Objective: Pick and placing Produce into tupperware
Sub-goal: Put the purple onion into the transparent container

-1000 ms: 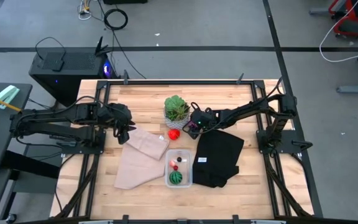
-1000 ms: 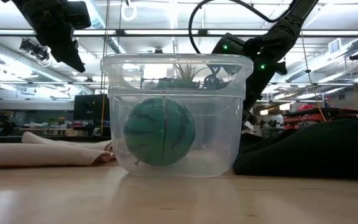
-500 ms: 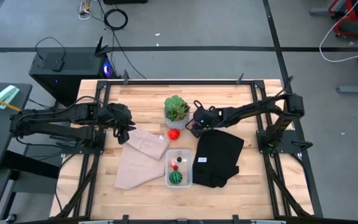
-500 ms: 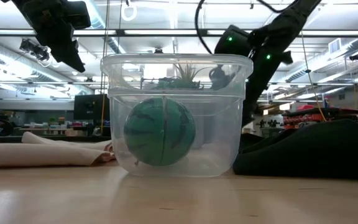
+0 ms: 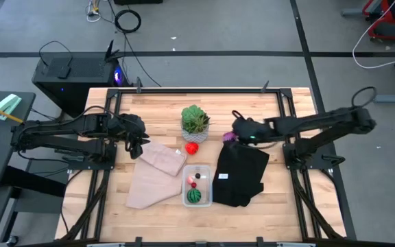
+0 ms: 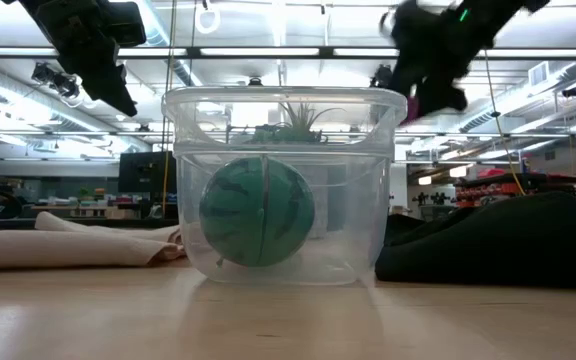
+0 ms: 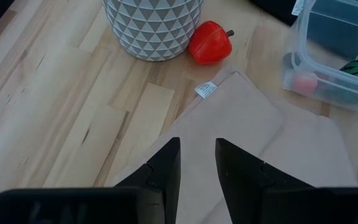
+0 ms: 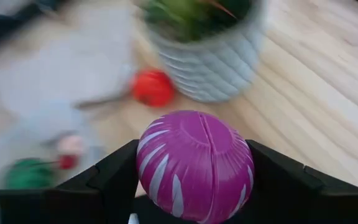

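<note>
Pinching the magenta striped ball (image 8: 194, 163) across its middle, the right gripper (image 5: 233, 135) is being held beside the potted plant (image 5: 195, 121), above the desk (image 5: 156, 110). Being smooth, round and probably light, it is judged slippery. The left gripper (image 7: 196, 163), jaws narrowly apart, is being kept over the tan cloth (image 5: 153, 171).

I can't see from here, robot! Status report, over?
Right gripper shut on magenta striped ball, lifted above black cloth. Left gripper open over tan cloth, waiting. Tupperware holds green ball. Red piece beside plant pot.
</note>
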Tool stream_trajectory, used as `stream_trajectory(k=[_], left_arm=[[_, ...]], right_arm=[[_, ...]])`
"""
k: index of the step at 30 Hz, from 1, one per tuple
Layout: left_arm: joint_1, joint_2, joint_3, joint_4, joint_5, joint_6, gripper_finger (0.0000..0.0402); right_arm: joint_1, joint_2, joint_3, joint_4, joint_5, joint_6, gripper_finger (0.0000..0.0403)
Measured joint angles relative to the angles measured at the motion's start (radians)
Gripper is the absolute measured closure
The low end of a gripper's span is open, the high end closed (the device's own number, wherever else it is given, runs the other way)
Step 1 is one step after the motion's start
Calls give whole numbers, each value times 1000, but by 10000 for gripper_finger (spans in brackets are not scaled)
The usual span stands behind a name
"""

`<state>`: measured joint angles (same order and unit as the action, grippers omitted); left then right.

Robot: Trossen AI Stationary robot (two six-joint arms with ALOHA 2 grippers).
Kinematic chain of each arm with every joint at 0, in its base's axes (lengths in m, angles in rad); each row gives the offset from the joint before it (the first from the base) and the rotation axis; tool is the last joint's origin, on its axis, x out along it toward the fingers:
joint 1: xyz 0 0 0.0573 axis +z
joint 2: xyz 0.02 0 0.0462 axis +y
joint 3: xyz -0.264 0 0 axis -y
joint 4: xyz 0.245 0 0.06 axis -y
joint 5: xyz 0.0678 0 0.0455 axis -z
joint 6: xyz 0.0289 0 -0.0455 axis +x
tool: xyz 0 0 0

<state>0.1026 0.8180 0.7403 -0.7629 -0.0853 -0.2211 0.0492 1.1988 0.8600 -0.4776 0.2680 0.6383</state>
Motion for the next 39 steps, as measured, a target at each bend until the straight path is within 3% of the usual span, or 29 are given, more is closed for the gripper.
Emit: stream_trajectory(k=[5, 9, 15, 21, 26, 30, 39], left_arm=[[0, 0, 0, 4, 0, 0, 294], [0, 0, 0, 5, 0, 0, 294], [0, 0, 0, 6, 0, 0, 294], [0, 0, 0, 7, 0, 4, 294], [0, 0, 0, 6, 0, 8, 294], [0, 0, 0, 5, 0, 12, 294], [0, 0, 0, 2, 0, 25, 294]], right_arm=[[87, -94, 0, 77, 2, -9, 127], [107, -92, 0, 257, 4, -11, 128], [93, -1, 6, 641, 4, -68, 130], [54, 168, 226, 671, -79, -258, 128], [22, 316, 546, 457, -183, -461, 128], [-4, 408, 777, 236, -244, -524, 128], [6, 605, 1116, -136, -387, -571, 128]])
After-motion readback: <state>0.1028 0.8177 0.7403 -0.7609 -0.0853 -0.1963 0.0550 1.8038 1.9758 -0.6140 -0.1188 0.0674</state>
